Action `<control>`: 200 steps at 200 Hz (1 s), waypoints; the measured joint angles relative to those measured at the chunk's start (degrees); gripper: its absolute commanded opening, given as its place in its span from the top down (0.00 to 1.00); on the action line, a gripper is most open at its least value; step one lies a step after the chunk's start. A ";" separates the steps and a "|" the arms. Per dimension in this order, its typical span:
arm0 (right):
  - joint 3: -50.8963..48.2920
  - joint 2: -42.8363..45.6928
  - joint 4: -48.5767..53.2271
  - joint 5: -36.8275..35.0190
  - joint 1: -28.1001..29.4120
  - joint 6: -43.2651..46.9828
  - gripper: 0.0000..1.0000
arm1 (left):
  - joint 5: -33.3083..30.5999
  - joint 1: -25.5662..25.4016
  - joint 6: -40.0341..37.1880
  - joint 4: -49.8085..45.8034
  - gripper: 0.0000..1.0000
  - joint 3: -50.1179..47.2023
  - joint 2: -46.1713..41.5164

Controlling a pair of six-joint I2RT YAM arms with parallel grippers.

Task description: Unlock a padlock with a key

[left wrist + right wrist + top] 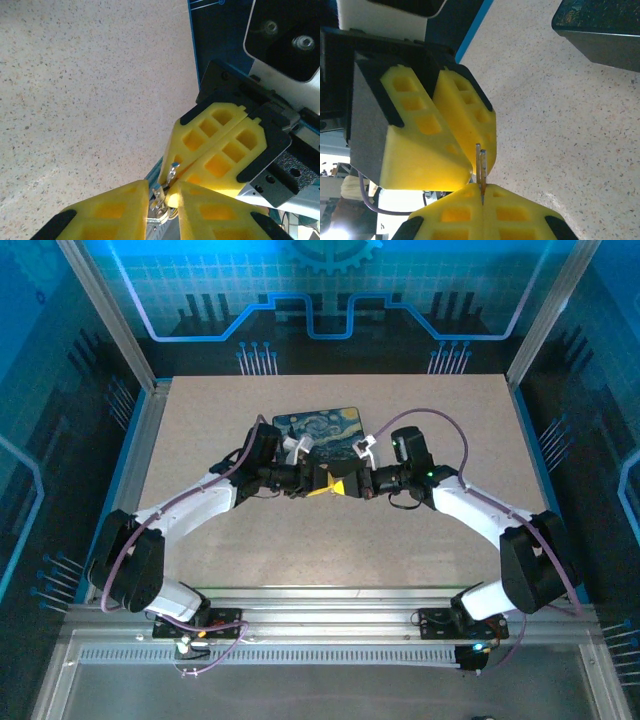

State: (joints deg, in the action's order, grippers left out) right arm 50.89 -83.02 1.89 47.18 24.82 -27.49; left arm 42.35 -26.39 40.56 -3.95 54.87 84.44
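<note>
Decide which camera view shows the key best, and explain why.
Right wrist view: the key stands out edge-on against the left gripper's yellow fingers, pinched in the right gripper. The left wrist view gives a small silvery sliver of it between yellow fingers. From the top it is too small to make out.

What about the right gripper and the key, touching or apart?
Touching. The right wrist view shows the key standing edge-on, pinched between the shut fingertips of the right gripper, no gap on either side.
</note>
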 measured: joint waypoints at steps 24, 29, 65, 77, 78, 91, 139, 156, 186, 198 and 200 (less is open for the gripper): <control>0.00 -0.26 -0.04 -0.02 -0.11 -0.17 1.00 | 0.22 0.00 0.42 0.50 0.73 -0.52 -0.04; 0.00 -0.35 -0.04 -0.02 -0.11 -0.17 1.00 | 0.24 0.00 0.52 0.72 0.74 -0.66 -0.07; 0.00 -0.57 -0.04 0.00 -0.11 -0.20 1.00 | 0.66 0.00 1.33 1.36 0.79 -0.72 -0.07; 0.00 -0.57 -0.11 0.00 -0.13 -0.20 1.00 | 0.63 0.04 1.40 1.51 0.82 -0.74 -0.09; 0.00 -0.57 -0.11 0.02 -0.13 -0.20 1.00 | 0.63 0.02 1.51 1.49 0.82 -0.74 -0.09; 0.00 -0.57 -0.28 0.02 -0.13 -0.20 1.00 | 0.61 0.07 1.51 1.53 0.83 -0.85 -0.11; 0.00 -0.57 -0.33 0.17 -0.13 -0.20 1.00 | 0.59 0.20 1.60 1.73 0.92 -1.16 -0.11; 0.00 -0.57 -0.24 0.00 -0.15 -0.17 1.00 | 0.63 0.31 1.55 2.10 0.97 -1.46 -0.11; -0.66 -0.52 -0.50 0.07 -0.26 -0.17 0.96 | 0.61 0.31 1.73 2.40 1.00 -1.86 -0.13; -1.07 -0.44 -0.61 0.11 -0.33 -0.15 0.94 | 0.63 0.31 1.73 2.60 1.00 -2.14 -0.13; -1.11 -0.39 -0.66 0.11 -0.35 -0.17 0.94 | 0.63 0.31 1.73 2.62 1.00 -2.19 -0.13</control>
State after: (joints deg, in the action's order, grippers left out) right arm 49.78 -83.42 1.23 47.29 24.47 -27.66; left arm 42.98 -26.09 42.28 -1.32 52.69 84.31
